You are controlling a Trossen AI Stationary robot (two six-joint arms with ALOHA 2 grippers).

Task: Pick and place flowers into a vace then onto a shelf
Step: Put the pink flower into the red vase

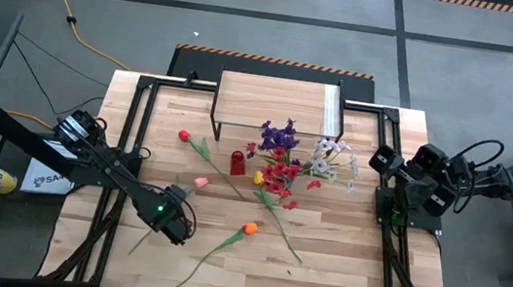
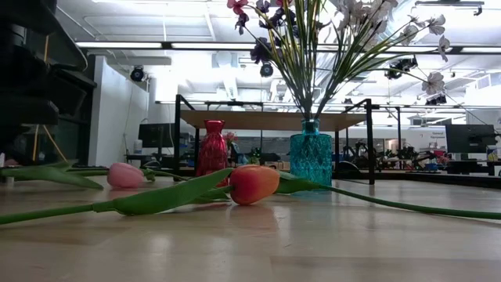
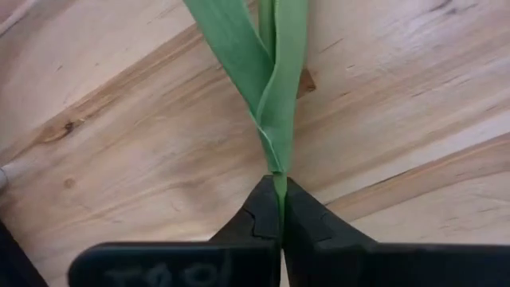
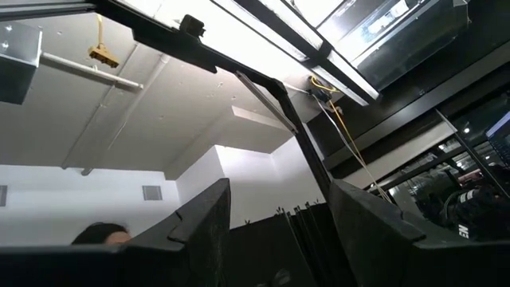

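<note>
Left wrist view: left hand point(image 3: 280, 209) pressed together, pinching green stem of pink tulip point(image 1: 201, 183) lying on tabletop point(image 1: 321, 259). Right hand point(image 4: 279, 211) spread, empty, parked at tabletop's right edge.

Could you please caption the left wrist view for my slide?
Left hand shut on a green flower stem lying on the wooden tabletop.

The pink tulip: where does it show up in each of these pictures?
High view: pink tulip lies left of centre, near the red vase.
Low view: pink tulip lies at left, left of that red vase.
Left wrist view: no bloom, only a green stem.
Right wrist view: absent.
</note>
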